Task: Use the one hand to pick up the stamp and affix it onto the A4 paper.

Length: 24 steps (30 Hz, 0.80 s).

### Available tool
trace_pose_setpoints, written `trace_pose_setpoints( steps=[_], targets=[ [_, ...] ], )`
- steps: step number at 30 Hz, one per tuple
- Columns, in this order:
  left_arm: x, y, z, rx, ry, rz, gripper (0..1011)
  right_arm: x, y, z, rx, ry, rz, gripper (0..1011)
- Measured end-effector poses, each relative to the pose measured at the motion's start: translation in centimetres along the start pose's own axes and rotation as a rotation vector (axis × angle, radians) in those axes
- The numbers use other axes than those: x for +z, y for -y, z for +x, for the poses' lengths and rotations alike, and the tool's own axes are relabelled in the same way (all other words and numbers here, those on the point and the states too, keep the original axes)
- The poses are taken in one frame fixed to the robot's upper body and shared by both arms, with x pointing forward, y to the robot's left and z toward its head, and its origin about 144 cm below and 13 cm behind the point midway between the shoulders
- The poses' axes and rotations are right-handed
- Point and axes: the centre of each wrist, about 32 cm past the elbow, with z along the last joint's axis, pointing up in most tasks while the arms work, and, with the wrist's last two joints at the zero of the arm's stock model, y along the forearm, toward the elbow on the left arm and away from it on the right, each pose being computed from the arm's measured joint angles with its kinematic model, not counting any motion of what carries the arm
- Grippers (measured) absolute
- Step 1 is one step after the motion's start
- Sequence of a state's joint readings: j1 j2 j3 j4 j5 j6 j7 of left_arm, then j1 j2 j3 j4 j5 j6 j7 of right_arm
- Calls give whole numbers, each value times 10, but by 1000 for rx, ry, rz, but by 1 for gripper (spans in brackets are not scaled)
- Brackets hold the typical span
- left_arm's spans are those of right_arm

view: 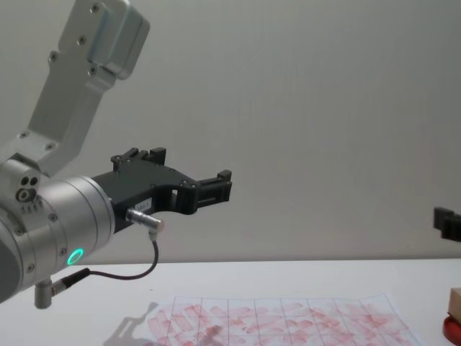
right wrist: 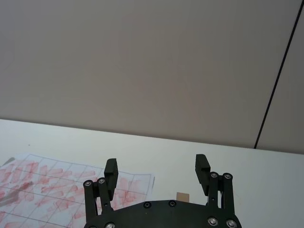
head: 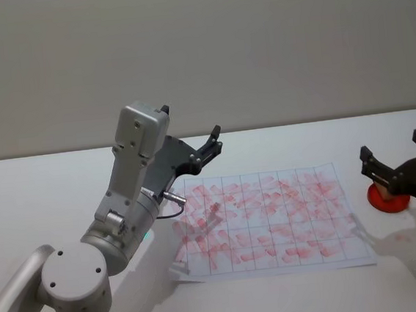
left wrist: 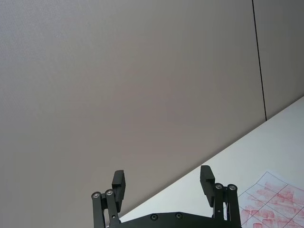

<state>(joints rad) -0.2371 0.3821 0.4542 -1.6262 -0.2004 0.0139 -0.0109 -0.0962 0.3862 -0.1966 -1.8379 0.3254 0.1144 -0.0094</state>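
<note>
My right gripper (head: pixel 391 147), the hand, hovers open well above the table, near the round red ink pad (head: pixel 384 199) to the right of the A4 paper (head: pixel 273 223). In the right wrist view its fingers (right wrist: pixel 202 167) stand wide apart with nothing between them. Past them a corner of the tan stamp (right wrist: pixel 183 195) shows on the table side, beside the paper's edge (right wrist: pixel 137 183). In the chest view the stamp (view: pixel 455 301) stands on the red pad (view: pixel 454 329) at the right edge. My left gripper (head: pixel 217 140) is raised above the paper's far left corner, open and holding nothing.
The large silver left arm (head: pixel 119 231) with a green light stands over the table's left front and throws a shadow on the sheet's left edge. A plain wall (head: pixel 256 48) rises behind the white table (head: pixel 317 293).
</note>
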Motion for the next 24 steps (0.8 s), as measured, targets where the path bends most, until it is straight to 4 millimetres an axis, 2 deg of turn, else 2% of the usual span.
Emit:
trace_pose_setpoints(
  steps=[8, 24],
  targets=[
    [0, 0, 0, 0, 0, 0, 1001, -2, 3, 5, -20, -11, -49, 1001],
    [0, 0, 0, 0, 0, 0, 1001, -15, -17, 15, -57, -82, -183, 1001]
  ],
)
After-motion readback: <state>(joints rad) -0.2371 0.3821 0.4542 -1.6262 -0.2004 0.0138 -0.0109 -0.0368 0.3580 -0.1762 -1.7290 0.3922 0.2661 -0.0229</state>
